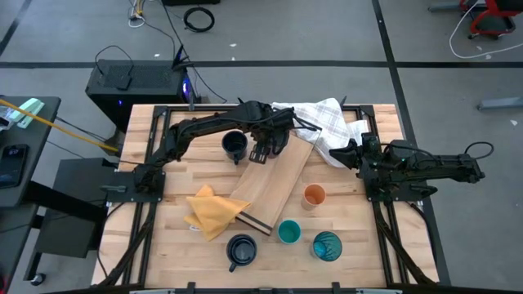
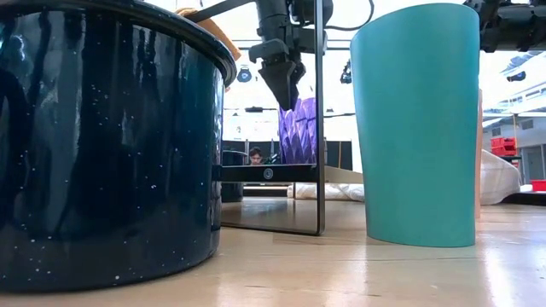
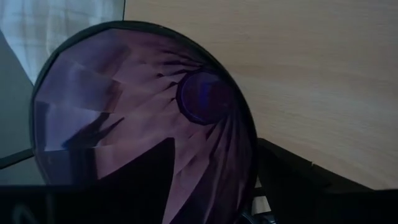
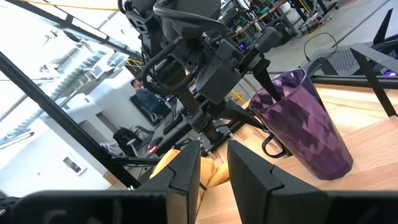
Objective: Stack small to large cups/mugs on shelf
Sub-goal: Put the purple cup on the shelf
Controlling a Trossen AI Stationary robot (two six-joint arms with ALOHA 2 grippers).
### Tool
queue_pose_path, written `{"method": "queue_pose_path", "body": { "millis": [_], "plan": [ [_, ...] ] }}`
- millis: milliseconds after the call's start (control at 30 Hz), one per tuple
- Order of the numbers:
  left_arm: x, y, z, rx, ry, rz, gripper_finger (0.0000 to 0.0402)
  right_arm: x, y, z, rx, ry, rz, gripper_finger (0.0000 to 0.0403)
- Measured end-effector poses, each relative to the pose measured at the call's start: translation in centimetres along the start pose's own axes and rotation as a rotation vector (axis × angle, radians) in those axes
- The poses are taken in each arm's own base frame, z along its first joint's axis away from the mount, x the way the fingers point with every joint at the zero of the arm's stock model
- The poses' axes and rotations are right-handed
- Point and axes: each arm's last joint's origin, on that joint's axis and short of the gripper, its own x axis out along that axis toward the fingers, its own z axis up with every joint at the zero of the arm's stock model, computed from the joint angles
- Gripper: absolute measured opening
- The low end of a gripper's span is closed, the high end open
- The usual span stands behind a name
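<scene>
Purple and faceted, the tall tumbler (image 4: 305, 121) stands upright at the far end of the light-wood shelf (image 1: 274, 184), just beside the white checked towel (image 1: 323, 118). The left gripper (image 4: 264, 74) sits right over its mouth, one dark finger dipping inside the rim and the other outside it; the fingers stand well apart, with the wall of the cup between them but not pinched. The left wrist view looks straight down into the tumbler (image 3: 143, 118), its round base showing deep inside, with the plank's pale grain beside it.

One navy mug (image 1: 235, 145) stands on the table just beside the plank, close under the left arm. The shelf lies slantwise across the table, its near dark end resting against the crumpled yellow cloth (image 1: 214, 211). Near the front edge sit the second navy mug (image 1: 241, 250), the small teal cup (image 1: 288, 233) and the teal-blue patterned tumbler (image 1: 328, 246), with the small orange cup (image 1: 315, 196) a little farther back, beside the plank.

The right gripper (image 4: 214, 165) waits over the table's right side, well apart from the cups, its two fingers a narrow gap apart and holding nothing. A person (image 2: 254, 156) sits in the room behind.
</scene>
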Motion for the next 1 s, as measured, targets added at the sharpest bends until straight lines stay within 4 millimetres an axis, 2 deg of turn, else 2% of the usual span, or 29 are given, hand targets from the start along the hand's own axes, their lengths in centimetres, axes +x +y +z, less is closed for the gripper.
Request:
{"method": "queue_pose_path", "body": {
  "millis": [1000],
  "plan": [
    [0.0, 1.2, 0.2, -0.029, -0.042, 0.085, 0.0231, 0.0, -0.1, -0.2, -0.003, 0.018, -0.015, 0.0089]
  ]
}}
